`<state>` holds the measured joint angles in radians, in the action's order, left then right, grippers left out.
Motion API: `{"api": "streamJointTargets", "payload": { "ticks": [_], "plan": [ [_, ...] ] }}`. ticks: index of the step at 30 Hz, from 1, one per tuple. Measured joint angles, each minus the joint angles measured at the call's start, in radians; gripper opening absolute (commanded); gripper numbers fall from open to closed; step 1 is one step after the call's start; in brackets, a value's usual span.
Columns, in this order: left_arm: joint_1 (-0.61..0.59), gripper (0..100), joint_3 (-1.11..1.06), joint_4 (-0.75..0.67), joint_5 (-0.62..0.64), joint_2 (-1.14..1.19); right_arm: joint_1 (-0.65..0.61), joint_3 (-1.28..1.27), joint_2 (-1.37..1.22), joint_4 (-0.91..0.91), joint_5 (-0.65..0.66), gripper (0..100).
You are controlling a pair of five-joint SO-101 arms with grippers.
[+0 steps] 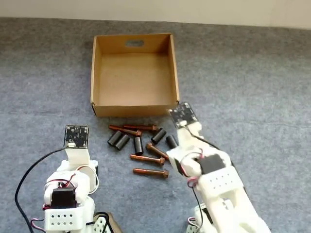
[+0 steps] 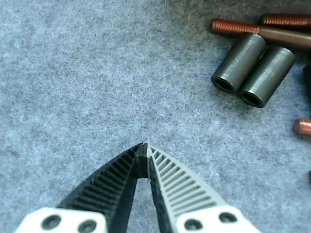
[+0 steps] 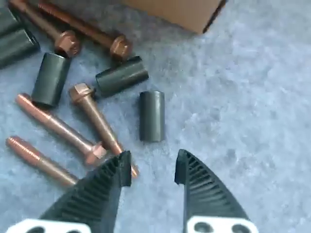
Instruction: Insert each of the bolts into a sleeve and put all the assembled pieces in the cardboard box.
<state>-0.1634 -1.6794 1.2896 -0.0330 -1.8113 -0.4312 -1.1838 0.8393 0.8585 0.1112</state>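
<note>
The right tool (image 3: pixel 153 167), jaws apart, hovers just short of a dark sleeve (image 3: pixel 152 116) lying among bolts (image 3: pixel 97 121) and other sleeves (image 3: pixel 121 76) in front of the cardboard box (image 3: pixel 170 9), while the left tool (image 2: pixel 144 149), jaws pressed together, points at bare counter (image 2: pixel 97 73) beside that heap.

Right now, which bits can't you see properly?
High view: the right arm covers part of a sleeve.
Left wrist view: the picture edge cuts off a bolt past its tip.
Right wrist view: the edge cuts off the cardboard box, hiding its inside.
</note>
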Motion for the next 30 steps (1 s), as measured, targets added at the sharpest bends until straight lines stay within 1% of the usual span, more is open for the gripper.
{"api": "streamJointTargets", "payload": {
  "ticks": [6,10,15,20,24,26,29,30],
  "plan": [
    [0.0,1,0.0,0.0,0.0,0.0,-0.04,0.002,-0.201,-0.166,0.003,15.9],
    [0.0,1,0.0,0.0,0.0,0.0,-0.04,0.002,-0.279,-0.273,0.006,15.9],
    [0.0,1,0.0,0.0,0.0,0.0,-0.037,0.002,-0.324,-0.338,0.011,15.9],
    [0.0,1,0.0,0.0,0.0,0.0,0.012,0.002,-0.374,-0.408,0.11,15.9],
    [0.0,1,0.0,0.0,0.0,0.0,0.015,0.003,-0.453,-0.425,0.176,15.5],
    [0.0,1,0.0,0.0,0.0,0.0,0.015,0.028,-0.499,-0.434,0.199,12.3],
    [0.0,1,0.0,0.0,0.0,0.0,0.018,0.061,-0.572,-0.434,0.209,0.0],
    [0.0,1,0.0,0.0,0.0,0.0,0.02,0.077,-0.588,-0.425,0.209,0.9]
  ]
}}
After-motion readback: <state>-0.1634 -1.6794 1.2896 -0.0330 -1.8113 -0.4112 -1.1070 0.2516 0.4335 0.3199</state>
